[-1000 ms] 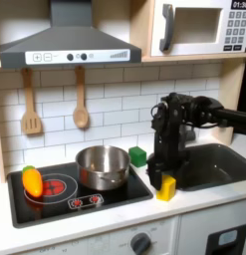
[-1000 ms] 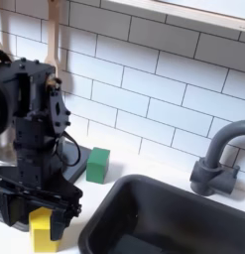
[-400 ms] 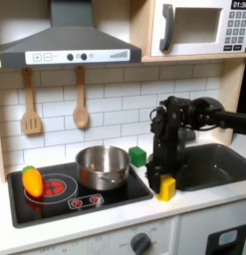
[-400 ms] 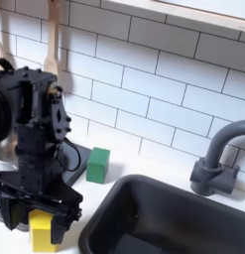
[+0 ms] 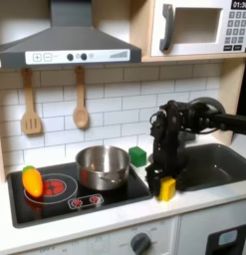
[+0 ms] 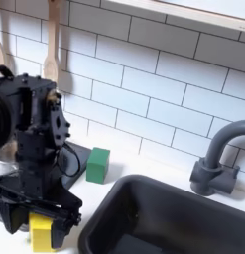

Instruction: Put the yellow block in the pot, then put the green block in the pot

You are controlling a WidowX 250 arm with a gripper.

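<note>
The yellow block rests on the white counter between the stove and the sink. My gripper reaches down over it, open, with one finger on each side of the cube. The green block sits on the counter by the tiled wall, behind the gripper. The silver pot stands on the black stove top, to the first exterior view's left of the arm, and I see nothing in it.
An orange-yellow toy vegetable lies on the stove's left burner. The dark sink basin and grey faucet are at the second exterior view's right. Two wooden utensils hang on the tiled wall.
The arm has sunk a little lower around the yellow block. The block, the green block and the pot have not moved.
</note>
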